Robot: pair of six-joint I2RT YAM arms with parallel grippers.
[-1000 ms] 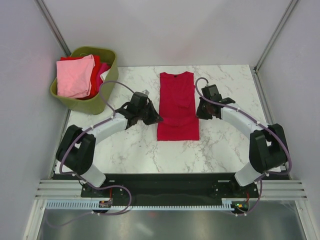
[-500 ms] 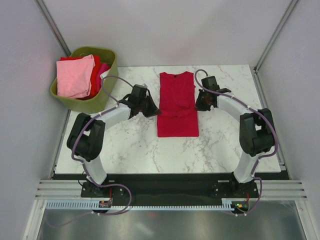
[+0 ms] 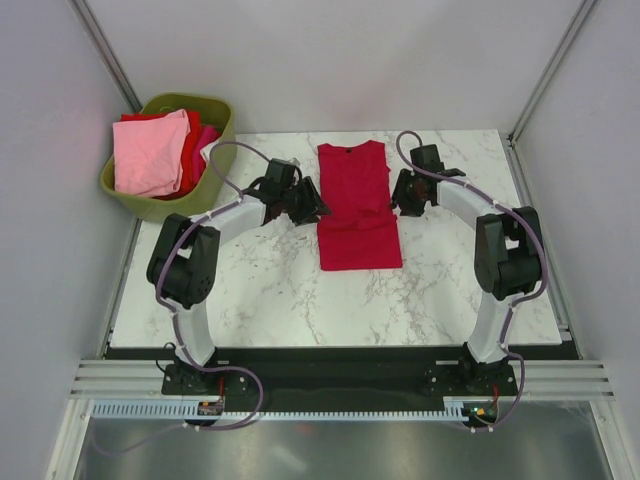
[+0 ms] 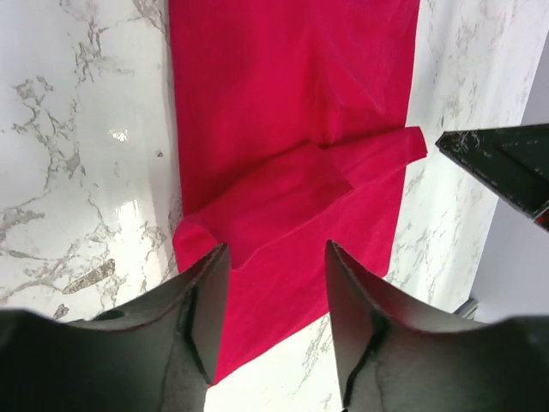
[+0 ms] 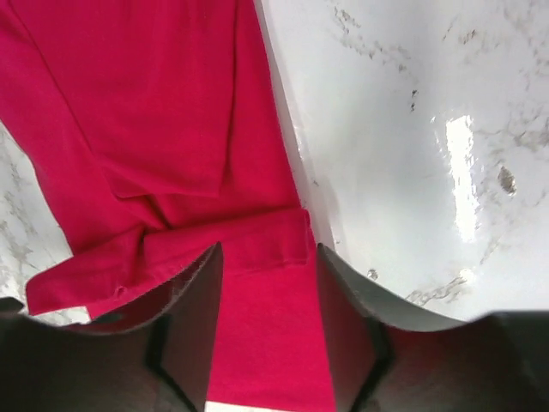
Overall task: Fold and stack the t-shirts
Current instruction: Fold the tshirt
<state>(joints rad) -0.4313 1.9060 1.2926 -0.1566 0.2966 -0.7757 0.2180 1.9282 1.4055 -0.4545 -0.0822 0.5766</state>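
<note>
I see the marble table [image 3: 440, 290] filling most of the overhead view, with both arms reaching out from its near edge. The olive-green basket [image 3: 222, 135] stands at the far left corner. It holds a light pink t-shirt [image 3: 150, 150] on top, with a red one [image 3: 190, 150] and a bit of magenta cloth [image 3: 207, 135] showing under it on the right.

The crimson t-shirt [image 3: 355, 205] lies flat on the middle of the table as a long narrow strip, collar at the far end. A cross fold bunches it about halfway along.

My left gripper [image 3: 312, 208] sits at the shirt's left edge by that fold, and my right gripper [image 3: 400, 195] sits at the right edge opposite it. From the left wrist, the fingers [image 4: 206, 300] stand partway apart, with the cloth lying below and nothing pinched. The right wrist fingers [image 5: 193, 318] are likewise parted over the folded edge, holding nothing.

A small dark neck label [image 3: 351, 148] shows at the collar; I cannot read any writing on it.
</note>
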